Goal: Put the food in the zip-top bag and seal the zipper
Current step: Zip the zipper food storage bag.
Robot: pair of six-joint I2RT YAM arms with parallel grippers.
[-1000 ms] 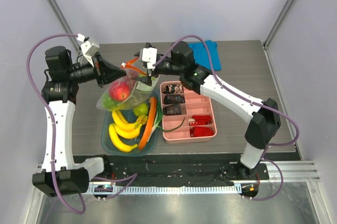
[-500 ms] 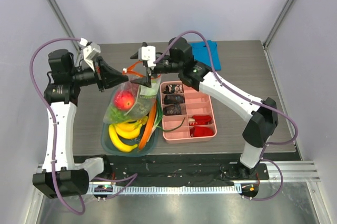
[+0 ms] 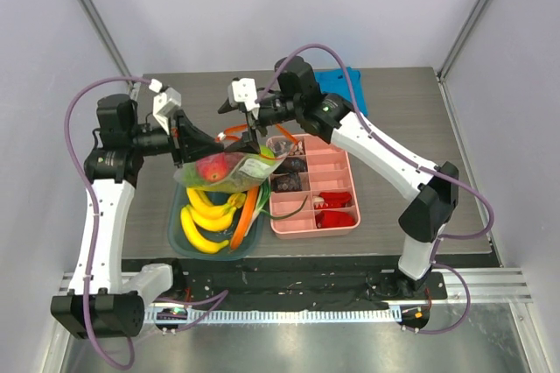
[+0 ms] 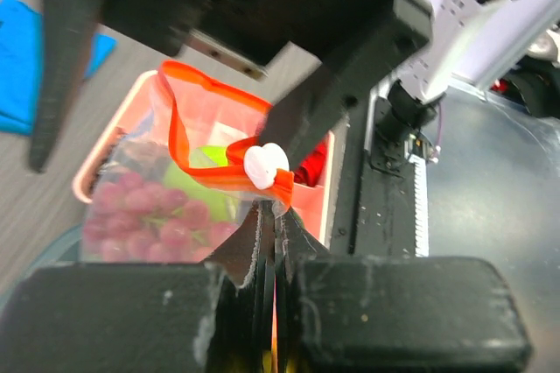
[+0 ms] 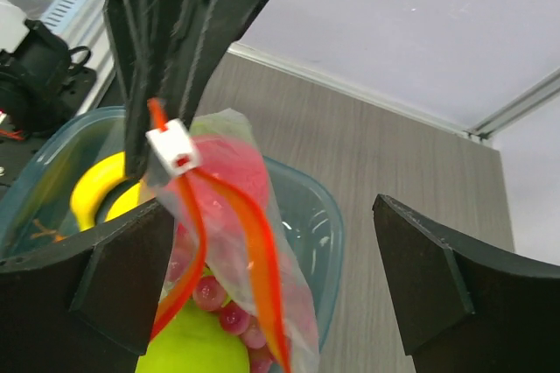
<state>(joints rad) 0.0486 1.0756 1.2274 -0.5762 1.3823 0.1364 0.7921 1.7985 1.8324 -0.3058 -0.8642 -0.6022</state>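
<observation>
Sealing: the left gripper (image 4: 271,215) clamps the zipper (image 4: 187,159) end, holding the filled bag (image 3: 234,169). The right gripper (image 5: 276,272), wide open and empty, likely must pinch the slider (image 4: 265,161) next.

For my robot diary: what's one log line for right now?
left gripper: shut on zip-top bag | right gripper: open | zipper: not sealed

Clear zip-top bag (image 3: 234,172) hangs midair, food (image 3: 213,165) inside, orange-red zipper (image 4: 173,123) gaping open.
</observation>
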